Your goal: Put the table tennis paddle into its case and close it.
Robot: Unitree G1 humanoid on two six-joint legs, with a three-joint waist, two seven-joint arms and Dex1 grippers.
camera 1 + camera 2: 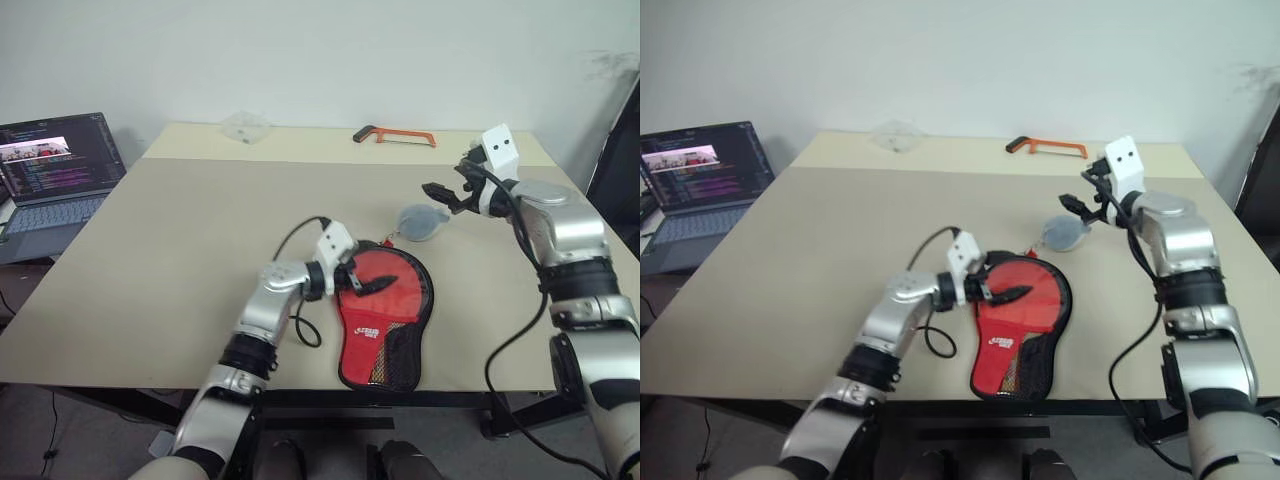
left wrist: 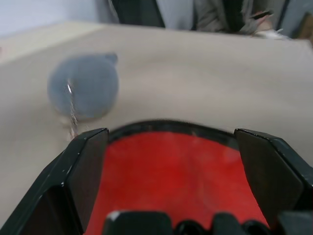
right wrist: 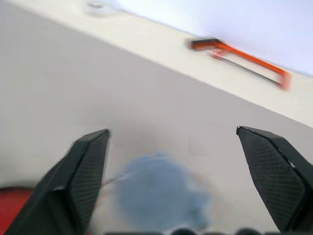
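Left wrist view: fingers (image 2: 83, 166) spread wide, seemingly empty, over case (image 2: 171, 171).

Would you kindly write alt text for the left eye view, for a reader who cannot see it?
A red case lies near the front edge of a beige table, with the open left gripper over its round end. The open right gripper hangs above a small grey pouch; an orange hacksaw lies at the back, a laptop at the left.

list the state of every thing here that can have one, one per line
case: flat on the table, red logo side up; zip state unclear
left gripper: open, empty, over the case
right gripper: open, empty, raised above the grey pouch
laptop: lid open, screen lit
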